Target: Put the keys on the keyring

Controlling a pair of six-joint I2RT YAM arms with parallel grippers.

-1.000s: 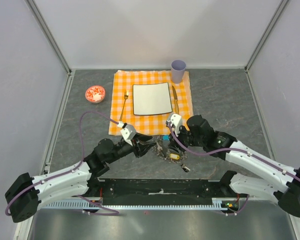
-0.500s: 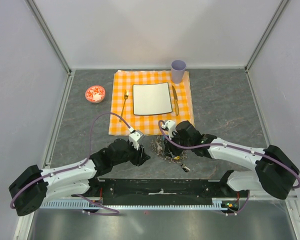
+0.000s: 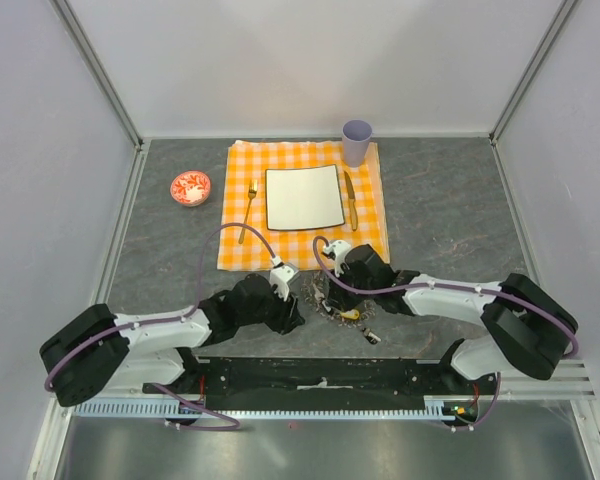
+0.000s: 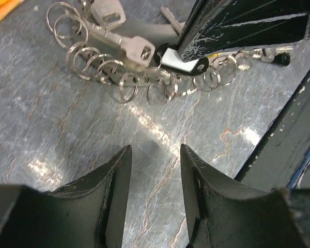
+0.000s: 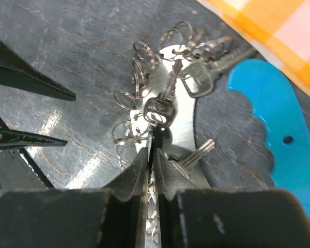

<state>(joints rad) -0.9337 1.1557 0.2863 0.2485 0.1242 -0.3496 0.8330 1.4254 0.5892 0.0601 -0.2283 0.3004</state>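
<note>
Far left, the red-and-white bowl (image 3: 190, 187) sits on the counter (image 3: 450, 200), well apart from the action. Now your left end effector (image 3: 290, 318) is low over the bare stone, jaws partly open with nothing between them. In the left wrist view the fingers (image 4: 116, 175) frame only grey counter, just short of the pile.

Centre stage: the keys (image 4: 126, 46) lie flat in a tangle with the keyring (image 5: 144, 54) and its string of silvery loops, just off the near edge of the orange checked cloth (image 3: 240, 250), between your two arms.

On to your right end effector (image 5: 154, 151) - it's closed down to a sliver, tips right at the dark-headed key (image 5: 159, 111) in the heap. You can't tell from here whether it's actually pinching that key.

Furthest right in the right wrist view, the turquoise tag (image 5: 276, 129) lies flat beside the keys, close to the cloth.
</note>
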